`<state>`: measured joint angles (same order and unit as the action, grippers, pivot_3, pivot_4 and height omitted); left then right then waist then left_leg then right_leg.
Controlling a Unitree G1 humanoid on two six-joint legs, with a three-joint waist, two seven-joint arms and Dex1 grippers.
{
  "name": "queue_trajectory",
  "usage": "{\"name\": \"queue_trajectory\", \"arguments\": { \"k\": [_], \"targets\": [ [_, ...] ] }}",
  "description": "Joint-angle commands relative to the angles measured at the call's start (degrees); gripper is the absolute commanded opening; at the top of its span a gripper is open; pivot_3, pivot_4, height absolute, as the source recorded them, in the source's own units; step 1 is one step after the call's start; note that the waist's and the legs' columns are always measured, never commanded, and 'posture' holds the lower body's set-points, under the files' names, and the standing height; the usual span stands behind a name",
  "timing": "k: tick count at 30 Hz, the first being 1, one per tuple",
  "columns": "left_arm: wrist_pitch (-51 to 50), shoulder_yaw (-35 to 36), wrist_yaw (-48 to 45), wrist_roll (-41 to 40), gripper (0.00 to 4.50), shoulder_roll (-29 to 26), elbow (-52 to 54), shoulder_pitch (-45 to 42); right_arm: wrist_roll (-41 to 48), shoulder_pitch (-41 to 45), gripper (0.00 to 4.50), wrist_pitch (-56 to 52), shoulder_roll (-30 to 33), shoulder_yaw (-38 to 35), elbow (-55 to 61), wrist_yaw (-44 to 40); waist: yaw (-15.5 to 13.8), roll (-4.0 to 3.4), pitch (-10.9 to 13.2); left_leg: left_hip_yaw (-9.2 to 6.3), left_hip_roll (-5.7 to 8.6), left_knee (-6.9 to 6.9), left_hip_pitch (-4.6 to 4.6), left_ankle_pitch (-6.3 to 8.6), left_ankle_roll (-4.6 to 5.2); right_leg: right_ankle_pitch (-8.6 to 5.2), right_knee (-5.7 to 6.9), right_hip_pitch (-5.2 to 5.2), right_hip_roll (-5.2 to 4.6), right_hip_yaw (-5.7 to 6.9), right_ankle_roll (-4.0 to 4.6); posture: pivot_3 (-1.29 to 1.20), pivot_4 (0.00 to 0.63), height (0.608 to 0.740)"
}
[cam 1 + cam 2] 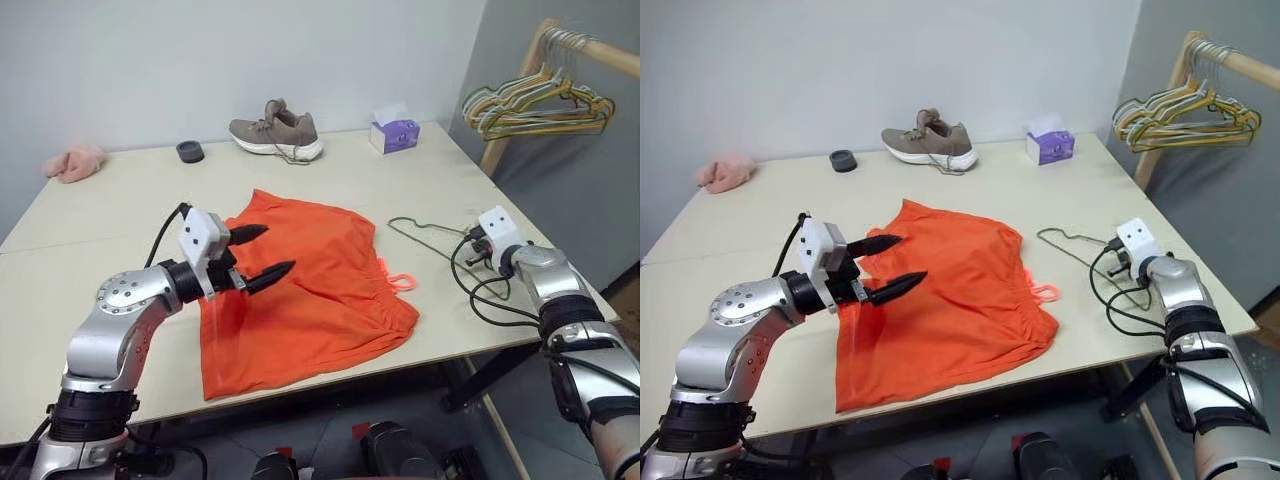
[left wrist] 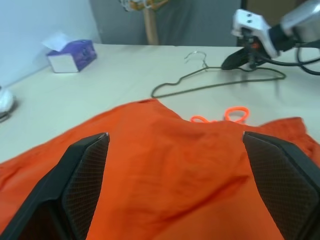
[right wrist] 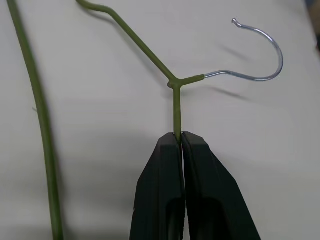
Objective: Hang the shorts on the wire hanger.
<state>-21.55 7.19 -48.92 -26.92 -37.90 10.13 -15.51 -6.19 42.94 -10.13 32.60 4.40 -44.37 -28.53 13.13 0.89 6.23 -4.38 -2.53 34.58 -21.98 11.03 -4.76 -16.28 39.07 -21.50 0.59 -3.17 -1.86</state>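
My right gripper clamped on wire hanger, right of shorts mid-table | left gripper wide open, empty, above shorts | risk: thin wire may twist or slip when lifted.

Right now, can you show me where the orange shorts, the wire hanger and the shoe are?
shorts (image 1: pixel 310 290), left eye view, middle of the orange fabric.
wire hanger (image 3: pixel 176 107), right wrist view, olive wire just below the hook's neck.
shoe (image 1: pixel 277 134), left eye view, grey-brown upper.

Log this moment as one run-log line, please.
right tool: shut on wire hanger | left tool: open above shorts | shorts: flat on table, not hung
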Motion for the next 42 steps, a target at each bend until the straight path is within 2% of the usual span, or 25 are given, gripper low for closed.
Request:
{"name": "queue_trajectory", "arguments": {
  "k": [1, 4, 7, 11, 14, 19, 27, 32, 35, 42],
  "targets": [
    [1.27, 2.25, 1.08, 0.01, 4.50, 0.12, -1.04, -1.69, -0.76, -1.84, 0.01, 1.94, 1.21, -0.49, 11.80, 0.57, 0.03, 0.00, 0.00, 0.03, 0.00, -0.02, 0.00, 0.00, 0.00, 0.00, 0.00, -0.02, 0.00, -0.05, 0.00, -0.19, 0.051, 0.740],
    [1.73, 1.92, 0.80, 0.15, 4.50, -0.01, -2.20, -2.34, -1.33, -4.81, 0.01, 2.90, 1.26, -0.24, 18.81, 0.68, -0.10, 0.01, 0.00, 0.16, 0.00, -0.02, -0.01, 0.00, 0.00, 0.01, -0.02, -0.07, 0.00, -0.20, -0.02, -0.20, 0.050, 0.740],
    [0.91, 2.31, 0.92, -0.15, 4.50, -0.04, -5.60, -4.86, -2.52, -8.49, 0.01, 7.75, 1.20, 0.78, 29.22, 0.67, -0.20, 0.01, 0.00, 0.26, 0.01, -0.03, -0.01, 0.01, 0.00, 0.01, -0.03, -0.14, 0.00, -0.31, -0.04, -0.20, 0.052, 0.740],
    [-2.38, 2.55, -0.41, -1.77, 4.50, -0.73, -9.35, -8.85, -4.58, -9.88, 0.01, 17.43, 2.40, 2.98, 35.55, -0.58, -0.07, 0.01, 0.01, 0.43, 0.02, -0.02, -0.08, 0.01, 0.00, 0.10, -0.03, -0.28, 0.01, -0.48, -0.20, -0.21, 0.055, 0.740],
    [-4.17, 2.32, -1.32, -1.99, 4.50, -1.14, -11.10, -10.77, -5.05, -9.97, 0.01, 21.89, 2.78, 4.00, 36.93, -1.64, 0.22, 0.02, 0.00, 0.53, 0.02, -0.01, -0.07, 0.01, 0.00, 0.13, -0.07, -0.28, 0.00, -0.58, -0.25, -0.21, 0.057, 0.740],
    [-8.30, -2.80, -8.46, -1.19, 4.50, -3.74, -13.48, -14.23, -7.17, -7.90, 0.01, 31.99, 2.77, 6.97, 39.14, -3.18, 1.25, 0.03, 0.02, 0.58, 0.01, -0.06, -0.07, 0.02, 0.01, 0.13, -0.07, -0.33, 0.00, -0.63, -0.25, -0.22, 0.059, 0.740],
    [-14.70, -10.01, -17.92, -2.16, 4.50, -4.83, -12.25, -15.33, -8.24, -5.26, 0.01, 37.09, 1.04, 9.31, 39.36, -4.59, 1.44, 0.06, 0.04, 0.69, 0.01, -0.10, -0.06, 0.02, 0.01, 0.14, -0.07, -0.40, 0.00, -0.76, -0.26, -0.23, 0.061, 0.740],
    [-13.02, -12.47, -19.69, 0.43, 4.50, -4.25, -13.69, -15.69, -7.79, -4.72, 0.01, 38.57, 0.24, 9.52, 40.00, -5.42, 1.47, 0.07, 0.04, 0.79, 0.00, -0.18, -0.09, 0.02, 0.02, 0.14, -0.05, -0.50, 0.01, -0.86, -0.26, -0.23, 0.064, 0.740],
    [-12.83, -12.44, -19.89, 0.81, 3.93, -3.79, -14.52, -16.00, -7.51, -5.00, 0.00, 39.00, 0.13, 9.49, 40.29, -5.67, 1.46, 0.07, 0.04, 0.81, 0.00, -0.17, -0.09, 0.02, 0.02, 0.14, -0.05, -0.51, 0.01, -0.88, -0.26, -0.24, 0.065, 0.740],
    [-11.60, -12.39, -21.43, 1.36, 1.77, -3.89, -13.52, -14.10, -6.76, -6.21, 0.00, 40.61, -0.32, 9.68, 41.07, -6.32, 1.48, 0.07, 0.04, 0.86, 0.00, -0.18, -0.08, 0.02, 0.02, 0.14, -0.05, -0.53, 0.01, -0.92, -0.26, -0.23, 0.065, 0.740]
  ]
}}
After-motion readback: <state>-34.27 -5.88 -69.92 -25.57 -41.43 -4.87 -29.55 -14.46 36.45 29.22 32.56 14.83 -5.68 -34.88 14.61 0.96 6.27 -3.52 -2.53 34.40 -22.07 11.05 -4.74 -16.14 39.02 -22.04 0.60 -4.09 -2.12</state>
